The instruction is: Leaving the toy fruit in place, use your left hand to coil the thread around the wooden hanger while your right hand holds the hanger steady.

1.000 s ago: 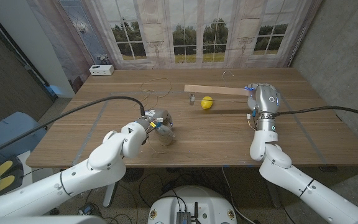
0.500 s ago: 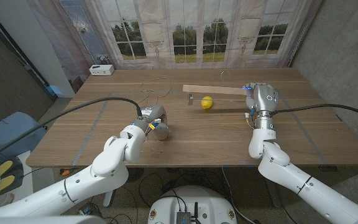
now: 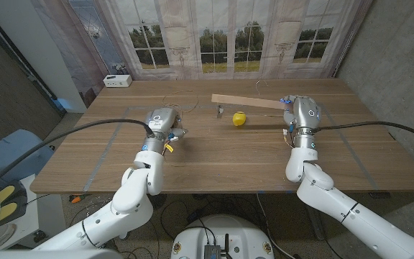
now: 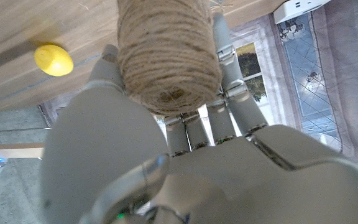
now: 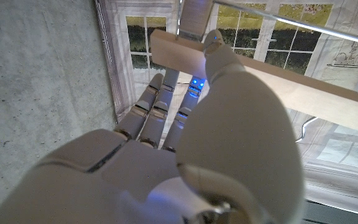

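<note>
Left hand (image 4: 185, 155) gripping thread spool (image 4: 166, 59), right hand (image 5: 191, 124) clasping hanger (image 5: 278, 87)

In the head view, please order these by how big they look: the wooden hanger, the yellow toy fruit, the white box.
1. wooden hanger, clearly longest.
2. white box.
3. toy fruit.
The box lies farther from the camera, so these two are close.

Rough jute thread spool (image 4: 168, 59), pale matt wooden hanger (image 3: 244, 103), glossy plastic toy fruit (image 3: 239, 118)
</note>
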Motion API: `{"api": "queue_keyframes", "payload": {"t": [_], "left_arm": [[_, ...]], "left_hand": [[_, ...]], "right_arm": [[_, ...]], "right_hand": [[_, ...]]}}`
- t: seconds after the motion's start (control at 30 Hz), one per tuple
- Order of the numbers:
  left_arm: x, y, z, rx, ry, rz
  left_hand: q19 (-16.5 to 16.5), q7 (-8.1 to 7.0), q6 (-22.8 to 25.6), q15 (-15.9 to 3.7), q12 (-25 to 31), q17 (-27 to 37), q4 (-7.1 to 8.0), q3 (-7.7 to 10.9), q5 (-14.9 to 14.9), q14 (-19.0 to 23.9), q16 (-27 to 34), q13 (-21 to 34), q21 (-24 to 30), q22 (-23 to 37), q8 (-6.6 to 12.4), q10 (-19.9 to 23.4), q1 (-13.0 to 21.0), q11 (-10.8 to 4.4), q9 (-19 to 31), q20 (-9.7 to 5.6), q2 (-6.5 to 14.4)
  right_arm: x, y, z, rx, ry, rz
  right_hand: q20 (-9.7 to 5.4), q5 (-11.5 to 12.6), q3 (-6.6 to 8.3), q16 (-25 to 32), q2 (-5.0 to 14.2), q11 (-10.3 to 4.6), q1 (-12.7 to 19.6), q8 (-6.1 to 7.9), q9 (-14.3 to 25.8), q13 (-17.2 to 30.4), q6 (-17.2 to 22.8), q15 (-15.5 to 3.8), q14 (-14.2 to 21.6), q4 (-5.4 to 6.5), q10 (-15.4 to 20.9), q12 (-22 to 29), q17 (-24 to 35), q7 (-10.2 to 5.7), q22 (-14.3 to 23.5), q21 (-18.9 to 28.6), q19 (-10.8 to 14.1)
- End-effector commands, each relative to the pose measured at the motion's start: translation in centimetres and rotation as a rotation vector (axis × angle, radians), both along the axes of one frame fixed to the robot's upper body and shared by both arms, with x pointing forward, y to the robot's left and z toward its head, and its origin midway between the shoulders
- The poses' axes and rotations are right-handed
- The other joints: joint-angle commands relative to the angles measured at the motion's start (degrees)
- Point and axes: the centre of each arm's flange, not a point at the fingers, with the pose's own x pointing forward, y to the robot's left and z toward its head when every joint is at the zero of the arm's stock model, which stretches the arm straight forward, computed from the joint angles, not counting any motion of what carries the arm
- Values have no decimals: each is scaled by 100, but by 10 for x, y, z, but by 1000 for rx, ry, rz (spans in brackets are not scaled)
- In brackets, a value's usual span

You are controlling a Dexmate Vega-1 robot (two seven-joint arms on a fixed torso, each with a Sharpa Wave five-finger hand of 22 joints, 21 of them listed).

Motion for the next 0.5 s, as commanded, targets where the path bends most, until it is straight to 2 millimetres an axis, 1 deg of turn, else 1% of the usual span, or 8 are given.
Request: {"api": "queue_keyframes", "payload": {"t": [0.03, 0.27, 0.33, 0.37, 0.4, 0.43, 0.5], "left_arm": [[-5, 27, 11, -115, -244, 21], [3, 43, 30, -184, -355, -31], [6, 48, 38, -203, -363, -61], [10, 52, 46, -222, -367, -102], [12, 54, 50, -232, -370, -122], [12, 54, 50, -232, -370, -124], [16, 58, 62, -255, -377, -177]], "left_hand": [[121, -32, 23, -1430, 384, 1779, 2, 60, -38, 1183, 146, 874, 31, 15, 21, 67, 1491, -121, 38, -374, 1429], [114, -24, 7, -1435, 401, 1801, 2, 88, -41, 1192, 120, 908, 68, 5, 21, 57, 1484, -115, 81, -392, 1418], [111, -13, -5, -1436, 404, 1807, 2, 97, -42, 1192, 110, 918, 78, 2, 18, 49, 1481, -118, 94, -398, 1414], [104, -13, -7, -1436, 405, 1810, 3, 101, -42, 1194, 105, 925, 82, 1, 18, 40, 1478, -117, 102, -403, 1413], [89, -8, -10, -1436, 405, 1812, 4, 105, -43, 1192, 99, 929, 82, -1, 18, 34, 1476, -117, 108, -403, 1412], [84, -8, -12, -1436, 409, 1815, 4, 112, -43, 1189, 89, 937, 88, -4, 18, 31, 1474, -116, 118, -402, 1409], [79, -9, -16, -1431, 416, 1818, 4, 122, -44, 1158, 62, 949, 100, -8, 18, 28, 1469, -116, 133, -403, 1404]], "right_arm": [[-2, -9, -1, 133, -28, 56], [-3, -9, -2, 144, -42, 67], [-4, -8, -3, 142, -50, 71], [-5, -7, -4, 139, -56, 72], [-6, -7, -4, 133, -59, 70], [-6, -7, -4, 132, -59, 70], [-8, -4, -5, 114, -65, 66]], "right_hand": [[-29, 34, 7, -5, 357, -124, 292, 40, 12, 727, 276, -1284, 436, 40, 472, 931, 16, 254, 5, 30, -9], [-26, 34, 1, -28, 358, -117, 295, 40, 12, 727, 269, -1284, 440, 39, 477, 940, 33, 254, 5, 42, 0], [-32, 34, 0, -37, 360, -118, 296, 39, 12, 729, 267, -1284, 437, 39, 473, 941, 33, 259, 5, 43, -2], [-29, 34, -1, -42, 361, -118, 296, 40, 12, 732, 269, -1283, 436, 40, 472, 943, 33, 259, 5, 46, 2], [-30, 34, -1, -48, 365, -117, 295, 40, 11, 734, 268, -1283, 435, 42, 464, 943, 32, 258, 5, 46, -2], [-29, 34, -2, -52, 367, -118, 295, 41, 11, 735, 270, -1283, 435, 43, 463, 944, 32, 253, 5, 45, -6], [-30, 33, -5, -57, 366, -116, 294, 42, 11, 736, 270, -1284, 439, 43, 459, 945, 38, 245, 5, 49, -2]]}}
